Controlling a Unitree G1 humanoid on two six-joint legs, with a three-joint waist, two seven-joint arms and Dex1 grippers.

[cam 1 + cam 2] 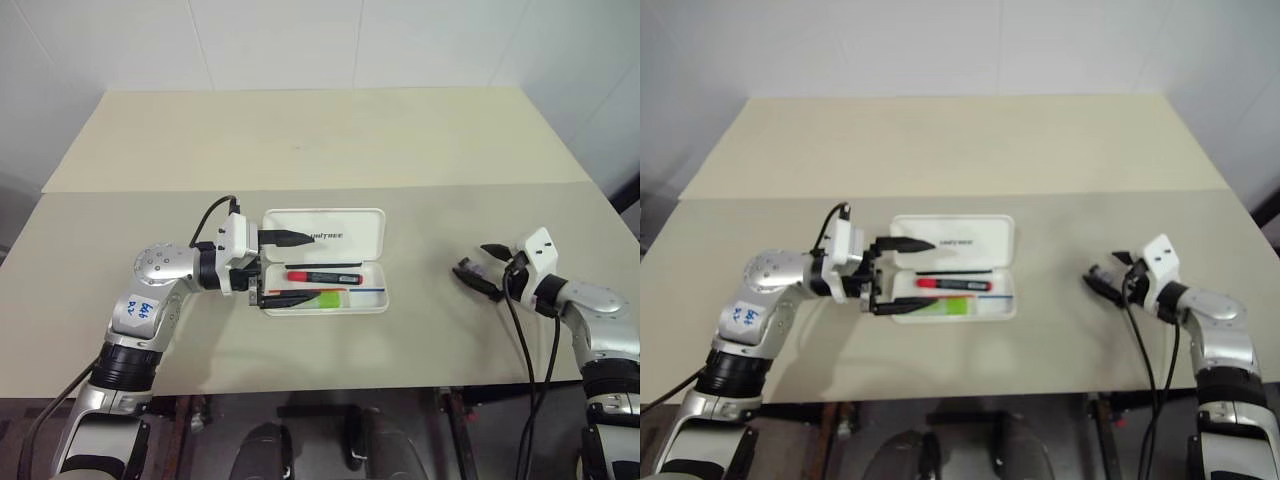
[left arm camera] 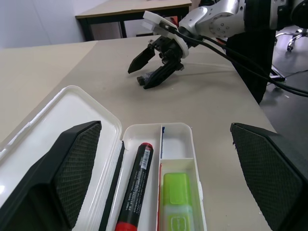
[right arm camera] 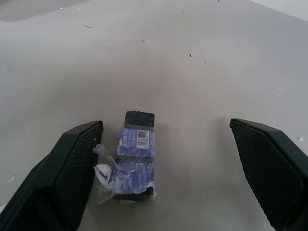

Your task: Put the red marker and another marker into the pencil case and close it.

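The pencil case (image 1: pixel 325 262) lies open near the middle of the table (image 1: pixel 320 150), its lid flat on the far side with the lettering showing. The red marker (image 1: pixel 325 276) already rests in the long compartment of the tray, and the lime-green highlighter (image 1: pixel 322 298) sits in the compartment beside it on the near side. So both markers look to be in; what is left, as I judge it, is swinging the lid over and pressing it shut. The left pincer (image 1: pixel 283 266) hovers at the case's left end, fingers spread wide, one over the lid and one by the tray's near edge, holding nothing. The right pincer (image 1: pixel 478 268) is well apart to the right, also spread wide and empty, above a small dark block in a torn blue-and-white wrapper (image 3: pixel 135 161) on the table
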